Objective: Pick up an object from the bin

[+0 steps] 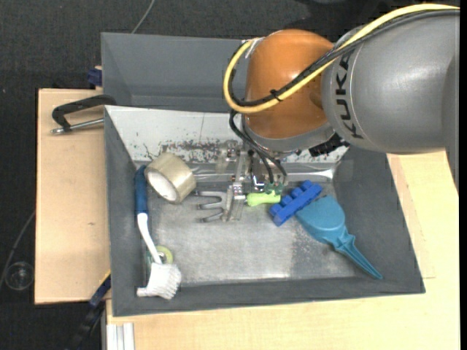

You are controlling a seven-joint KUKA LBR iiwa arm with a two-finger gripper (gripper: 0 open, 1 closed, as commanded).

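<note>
My gripper [243, 183] hangs under the orange cover, low over the middle of the bin near its back wall. A small light-green piece [260, 198] lies right against its right side; I cannot tell whether it is gripped. Just right of that lies a blue toothed brick [294, 201], tilted, touching a blue bulb with a long pointed spout [330, 227]. To the gripper's left a roll of clear tape [170, 179] stands tilted. Between the roll and the gripper sits a grey pronged metal shape [212, 207], and I cannot tell what it is.
A dish brush with a blue-and-white handle and white bristles [148, 240] lies along the left wall, head at the front left corner. The arm and its orange cover hide the bin's back right part. Bare floor shows across the front middle.
</note>
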